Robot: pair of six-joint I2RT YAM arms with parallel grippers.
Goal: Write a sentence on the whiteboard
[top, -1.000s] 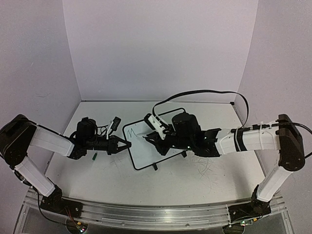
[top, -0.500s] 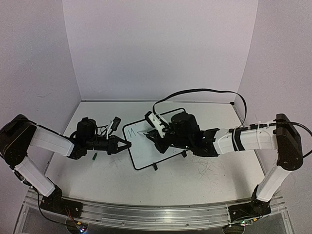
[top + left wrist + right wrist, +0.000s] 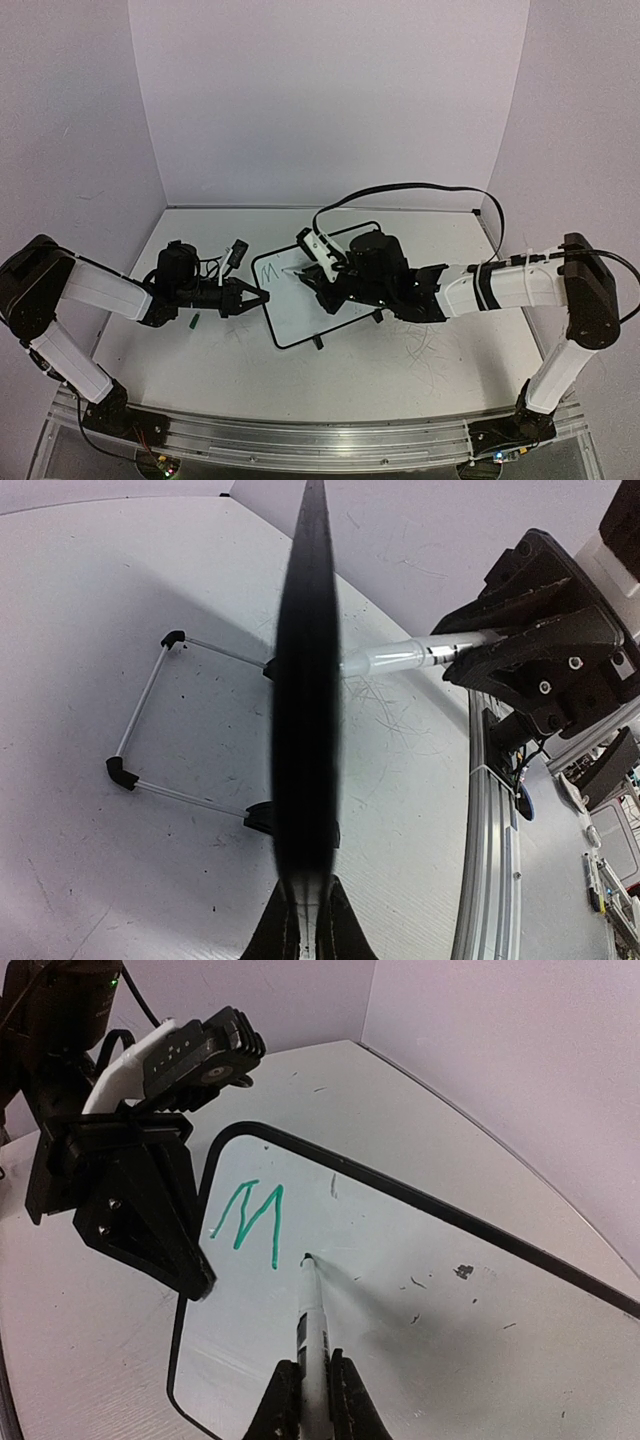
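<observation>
The whiteboard [image 3: 312,300] lies tilted at mid-table and bears a green "M" [image 3: 250,1218] near its upper left corner. My right gripper [image 3: 312,1365] is shut on a white marker [image 3: 313,1315]. The marker's dark tip is at the board surface just right of the M's last stroke. In the top view the right gripper [image 3: 322,276] hangs over the board's upper part. My left gripper [image 3: 256,298] is shut on the board's left edge. In the left wrist view the board shows edge-on as a black band [image 3: 305,700] held between my left gripper's jaws [image 3: 308,895].
The board's wire stand with black feet [image 3: 122,772] sticks out to the left in the left wrist view. A small green cap [image 3: 195,322] lies on the table by the left arm. A black cable [image 3: 400,188] loops behind the right arm. Faint scribbles [image 3: 420,345] mark the tabletop.
My right gripper has shifted slightly left and toward the back with the marker. The left gripper and the board have not moved.
</observation>
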